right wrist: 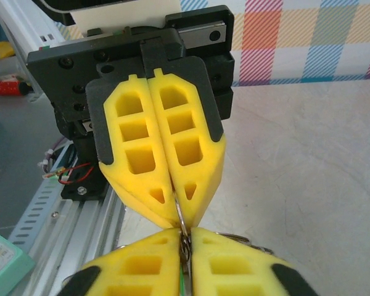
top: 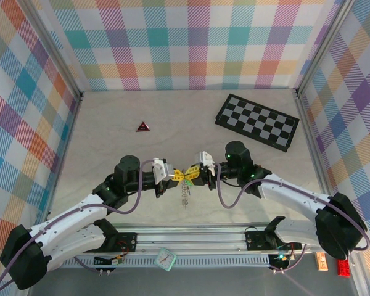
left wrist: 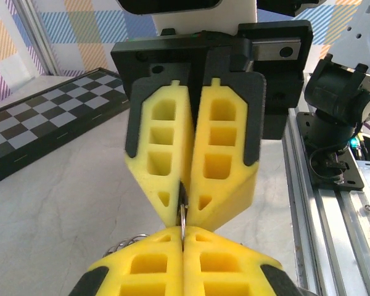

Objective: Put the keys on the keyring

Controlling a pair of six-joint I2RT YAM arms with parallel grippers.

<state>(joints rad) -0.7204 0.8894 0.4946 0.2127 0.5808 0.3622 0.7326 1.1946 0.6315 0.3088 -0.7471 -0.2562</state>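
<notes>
L jaws, R jaws tip to tip over counter [top: 111, 123] — both clamped on keyring [left wrist: 182, 217]; keys [top: 185, 194] dangle below.

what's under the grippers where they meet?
The keys dangle under the left gripper and right gripper, over the table. Both pinch the keyring; its pinched part is hidden between their fingers.

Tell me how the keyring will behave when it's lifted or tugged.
Probably floppy: the keys dangle in a loose bunch under the keyring, pinched between the left gripper and right gripper. Likely light, as the wire looks thin. The smooth metal might slip or swing in the narrow fingertip pinch.
</notes>
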